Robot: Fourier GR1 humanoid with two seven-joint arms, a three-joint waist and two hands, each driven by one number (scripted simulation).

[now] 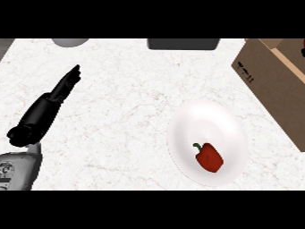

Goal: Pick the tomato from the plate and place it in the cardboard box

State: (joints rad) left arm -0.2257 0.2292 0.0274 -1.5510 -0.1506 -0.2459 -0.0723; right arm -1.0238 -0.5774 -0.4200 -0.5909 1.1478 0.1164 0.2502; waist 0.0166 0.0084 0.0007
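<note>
Marble counter (115, 116): left hand (49, 107) lay outstretched; red pepper (209, 157), not tomato, sat on plate (201, 116), tomato already picked up.

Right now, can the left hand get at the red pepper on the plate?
Probably yes. The left hand is open at the left, and only bare counter lies between it and the red pepper on the white plate.
</note>
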